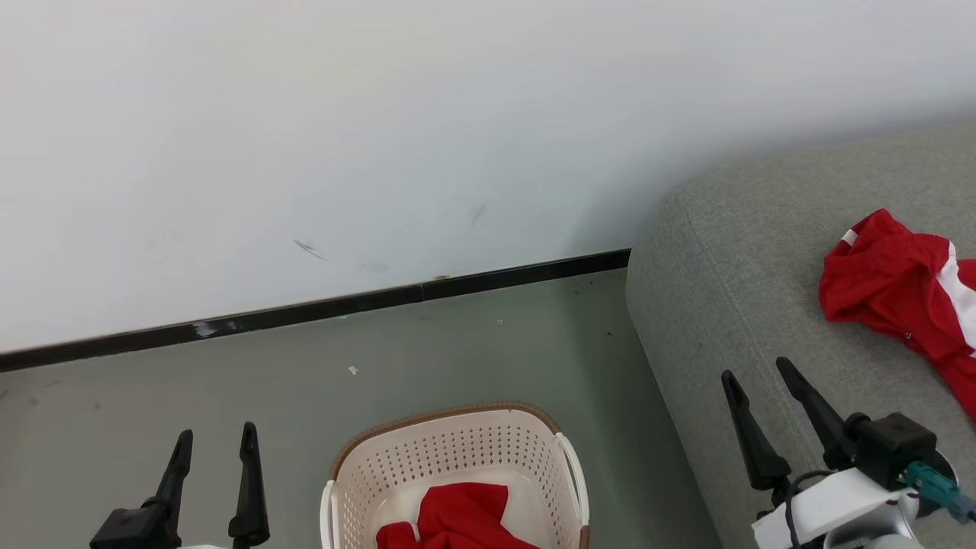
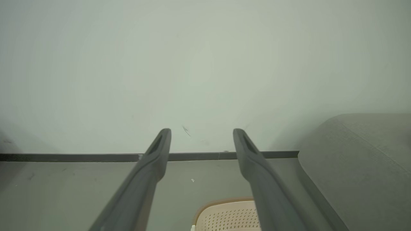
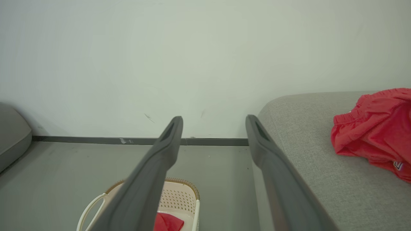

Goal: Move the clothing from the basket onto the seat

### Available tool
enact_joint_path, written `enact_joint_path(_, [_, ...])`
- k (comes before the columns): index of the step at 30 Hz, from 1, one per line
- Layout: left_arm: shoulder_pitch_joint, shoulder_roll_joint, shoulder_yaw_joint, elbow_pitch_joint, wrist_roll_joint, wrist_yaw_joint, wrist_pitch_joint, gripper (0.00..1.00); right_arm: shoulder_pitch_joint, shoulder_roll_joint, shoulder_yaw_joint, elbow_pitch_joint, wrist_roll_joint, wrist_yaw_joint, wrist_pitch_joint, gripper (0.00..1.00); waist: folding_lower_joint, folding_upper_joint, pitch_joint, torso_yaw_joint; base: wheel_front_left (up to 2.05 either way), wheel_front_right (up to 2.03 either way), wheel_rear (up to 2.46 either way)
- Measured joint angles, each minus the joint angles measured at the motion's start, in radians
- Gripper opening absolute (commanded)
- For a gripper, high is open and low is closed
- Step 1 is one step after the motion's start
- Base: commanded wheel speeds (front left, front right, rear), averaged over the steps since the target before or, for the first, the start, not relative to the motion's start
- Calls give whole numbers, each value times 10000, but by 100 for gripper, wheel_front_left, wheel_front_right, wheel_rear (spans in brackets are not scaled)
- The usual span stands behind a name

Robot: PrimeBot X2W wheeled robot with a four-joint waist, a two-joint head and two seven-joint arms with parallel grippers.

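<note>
A cream basket (image 1: pixel 457 450) with a brown rim stands on the floor at the bottom centre, holding bunched red clothing (image 1: pixel 457 518). More red clothing (image 1: pixel 900 297) with white bands lies on the grey seat (image 1: pixel 732 305) at the right. My left gripper (image 1: pixel 216 438) hangs open left of the basket, empty. My right gripper (image 1: pixel 759 374) is open and empty above the seat's front edge, left of the garment lying there. The right wrist view has the basket (image 3: pixel 179 195), its red clothing (image 3: pixel 167 223), the seat (image 3: pixel 305 134) and the garment (image 3: pixel 375 128) on it.
A white wall (image 1: pixel 381 137) with a dark skirting strip (image 1: pixel 320 309) runs behind the grey-green floor (image 1: pixel 229 381). In the right wrist view another grey cushion (image 3: pixel 11 134) sits at the far left. The left wrist view catches the basket rim (image 2: pixel 224 205) and the seat corner (image 2: pixel 362 154).
</note>
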Motion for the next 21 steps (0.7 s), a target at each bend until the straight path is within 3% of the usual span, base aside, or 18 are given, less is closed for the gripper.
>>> enact_joint_path(21, [686,33,88,-426,186,-15,-8,100,993,428,-286,-692,-677,0,0,100,0,0,-425,39,0,0,0])
